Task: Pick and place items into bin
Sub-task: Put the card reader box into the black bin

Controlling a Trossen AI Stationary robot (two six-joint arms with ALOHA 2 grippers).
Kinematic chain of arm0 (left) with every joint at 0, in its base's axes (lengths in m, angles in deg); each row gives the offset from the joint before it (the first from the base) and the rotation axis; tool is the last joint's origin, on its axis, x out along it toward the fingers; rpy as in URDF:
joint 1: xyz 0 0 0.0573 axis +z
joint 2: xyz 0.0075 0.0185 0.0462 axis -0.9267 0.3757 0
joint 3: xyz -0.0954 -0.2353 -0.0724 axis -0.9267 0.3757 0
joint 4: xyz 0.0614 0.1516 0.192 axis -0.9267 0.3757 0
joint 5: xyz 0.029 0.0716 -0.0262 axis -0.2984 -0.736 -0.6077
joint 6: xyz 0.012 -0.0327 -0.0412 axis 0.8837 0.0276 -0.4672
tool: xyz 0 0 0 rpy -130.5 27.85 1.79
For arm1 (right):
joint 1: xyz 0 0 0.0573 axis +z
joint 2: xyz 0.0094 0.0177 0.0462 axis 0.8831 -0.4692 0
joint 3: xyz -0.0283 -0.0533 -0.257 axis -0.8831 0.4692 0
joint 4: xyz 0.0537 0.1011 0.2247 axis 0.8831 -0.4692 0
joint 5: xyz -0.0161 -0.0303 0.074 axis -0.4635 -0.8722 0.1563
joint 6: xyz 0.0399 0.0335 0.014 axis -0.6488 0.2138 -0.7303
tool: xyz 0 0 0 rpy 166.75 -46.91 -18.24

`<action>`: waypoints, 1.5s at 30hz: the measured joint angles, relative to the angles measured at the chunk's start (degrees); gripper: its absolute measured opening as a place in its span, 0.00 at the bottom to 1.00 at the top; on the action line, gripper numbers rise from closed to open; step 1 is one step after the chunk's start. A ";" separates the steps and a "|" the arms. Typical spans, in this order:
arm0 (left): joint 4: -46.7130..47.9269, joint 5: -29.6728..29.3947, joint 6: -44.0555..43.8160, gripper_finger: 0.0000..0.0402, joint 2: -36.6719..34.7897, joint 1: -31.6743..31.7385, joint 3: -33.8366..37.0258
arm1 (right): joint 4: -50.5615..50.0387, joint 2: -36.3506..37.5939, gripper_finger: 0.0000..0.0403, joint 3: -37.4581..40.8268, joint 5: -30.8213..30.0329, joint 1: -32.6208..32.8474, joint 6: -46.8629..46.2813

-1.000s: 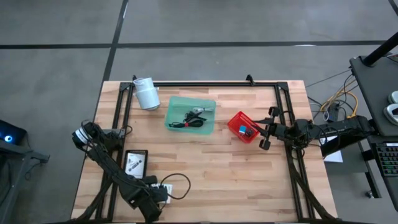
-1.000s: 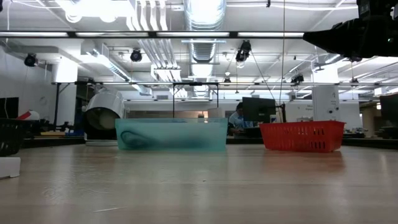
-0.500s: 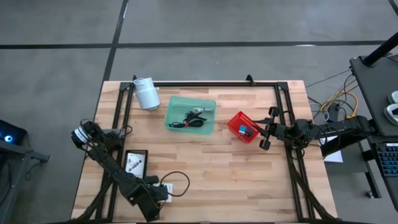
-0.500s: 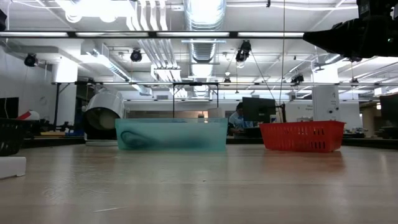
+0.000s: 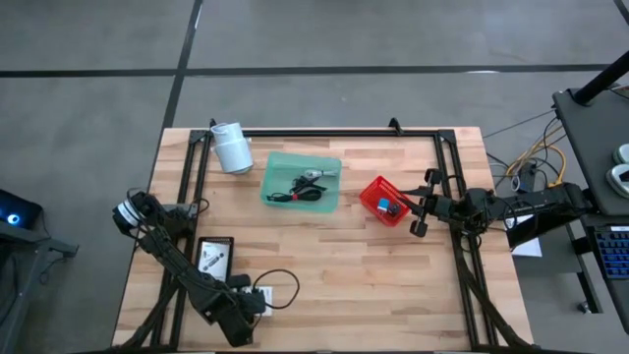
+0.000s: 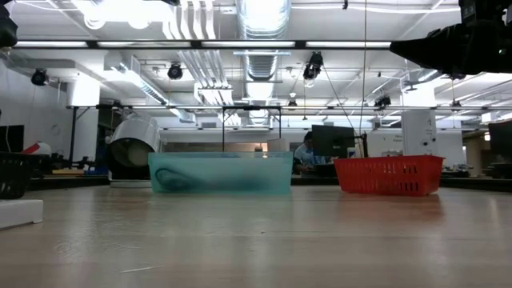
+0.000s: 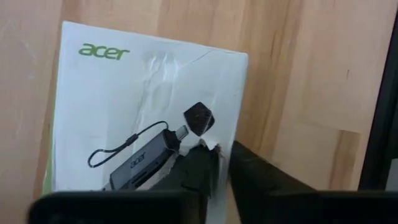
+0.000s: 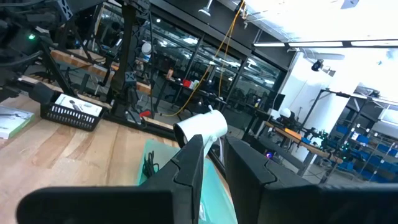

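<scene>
**Left wrist view: thin grip on the packet's edge, slip risk**

Left wrist view shows my left gripper (image 7: 222, 163) with its fingers pressed nearly together on the edge of the white printed packet (image 7: 143, 118), pinching it close to the hang hole. Only a sliver of card sits between the pads, it seems.

High view: left gripper (image 5: 246, 307) at the near left of the table, packet (image 5: 263, 297) just beside it, a loop of black cable (image 5: 280, 288) lying against it. Black tray (image 5: 214, 255) a little farther in, something pale on it. Green bin (image 5: 301, 181) well apart, toward the far middle, already holding dark cables. Red basket (image 5: 385, 200) to its right, a small blue item inside. White roll (image 5: 232, 147) far left, not mine to move.

Right gripper (image 5: 424, 205) waits just right of the red basket, fingers nearly closed.

Risks, as I judge them:
- Flat, light packet held by one edge: may swivel or slide out during the long carry to the green bin.
- Black cable touching the packet could drag along or snag.
- Packet is broad; if it hangs crooked it could catch the bin's rim and land outside.
- Path passes right of the black tray; a low carry could clip it.
</scene>
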 joint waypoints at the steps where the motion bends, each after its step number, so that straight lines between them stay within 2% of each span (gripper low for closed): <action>1: -0.14 0.00 0.02 0.06 0.00 -0.02 0.00 | 0.00 0.00 0.13 0.00 0.00 -0.02 0.00; 3: -0.16 0.10 0.00 0.02 0.00 0.00 0.00 | 0.00 0.00 0.13 0.00 0.00 -0.02 0.00; 11: 0.34 0.25 2.07 0.01 0.18 0.17 -0.90 | 0.00 0.00 0.13 0.00 0.00 0.00 0.28; 17: 0.31 0.52 2.73 0.00 -0.66 2.63 -3.06 | 0.00 0.00 0.13 0.00 0.02 0.00 0.44; 23: 4.41 -0.04 -7.51 0.00 -2.99 6.70 -4.22 | 0.00 0.00 0.13 0.00 0.02 0.00 0.44; 30: 8.82 -1.30 -15.33 0.00 -4.40 10.52 -5.48 | 0.02 0.00 0.13 0.00 0.00 -0.02 0.44; 36: 9.02 -5.21 -16.66 0.00 -4.89 12.85 -7.18 | 0.06 0.00 0.13 0.00 0.02 -0.01 0.44; 40: 14.15 -8.63 -17.71 0.00 -5.90 13.63 -9.41 | 0.04 0.00 0.13 0.00 0.02 0.00 0.44; 45: 28.55 -9.55 -26.70 0.00 -7.63 13.57 -12.39 | 0.04 0.00 0.13 0.00 0.02 -0.01 0.44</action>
